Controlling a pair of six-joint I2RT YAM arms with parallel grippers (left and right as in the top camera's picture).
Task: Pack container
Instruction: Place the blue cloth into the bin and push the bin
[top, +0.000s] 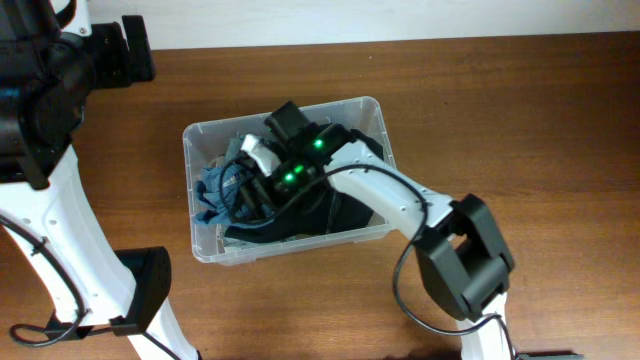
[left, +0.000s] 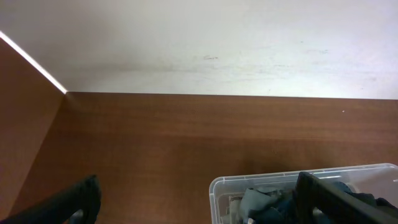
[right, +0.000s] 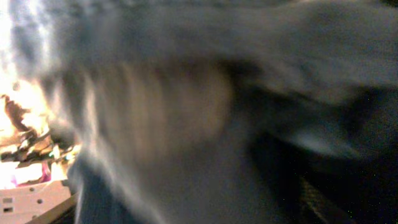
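Beside white wall (left: 217, 43) — wooden table (top: 500, 120), container (top: 300, 108)

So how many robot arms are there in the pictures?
2. The left arm stands at the left of the table, away from the container. The right arm reaches from the lower right into the container, its tip among the clothes. None seem hidden.

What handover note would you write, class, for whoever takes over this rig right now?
Left hand: open, empty, over the table, apart from the bin.
Right hand: down inside the bin among the clothes. Its wrist view is blurred, so its grip cannot be told.
Done: clothes lie in the bin.
Left: probably check the right hand's grip, release anything held, then lift it out.
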